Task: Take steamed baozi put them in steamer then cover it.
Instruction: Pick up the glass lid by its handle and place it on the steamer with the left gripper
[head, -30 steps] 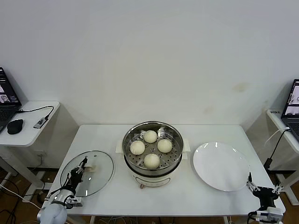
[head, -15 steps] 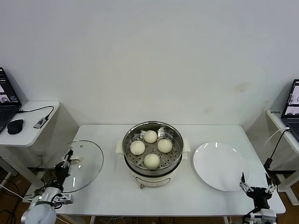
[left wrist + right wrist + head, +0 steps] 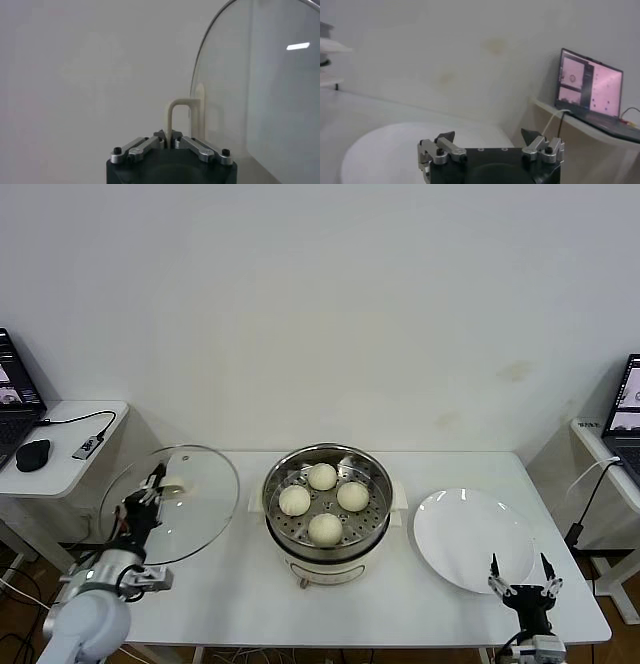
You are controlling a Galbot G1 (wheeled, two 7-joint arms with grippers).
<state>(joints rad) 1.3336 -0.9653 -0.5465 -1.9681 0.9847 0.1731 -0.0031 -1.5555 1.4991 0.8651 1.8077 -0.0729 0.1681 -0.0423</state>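
The steel steamer [image 3: 326, 509] stands mid-table on its white base, uncovered, with several cream-white baozi [image 3: 322, 476] on its perforated tray. Left of it the glass cover [image 3: 200, 504] hangs tilted above the table. My left gripper [image 3: 150, 492] is shut on its cream handle [image 3: 175, 484]. In the left wrist view the handle's thin loop [image 3: 175, 112] is pinched between the jaws of the left gripper [image 3: 169, 137], with the glass [image 3: 260, 90] beside it. My right gripper [image 3: 520, 580] stands open and empty at the table's front right corner, seen also in the right wrist view [image 3: 487, 135].
A flat white plate [image 3: 470, 539] lies right of the steamer, just beyond the right gripper; the right wrist view shows the plate [image 3: 395, 150] too. A side table [image 3: 70, 459] with a mouse and laptop is at the left. Another laptop [image 3: 625, 399] is at the right.
The left gripper has lifted the cover off the table, tilted it and carried it up and back. The right gripper has shifted left along the front edge, still open.
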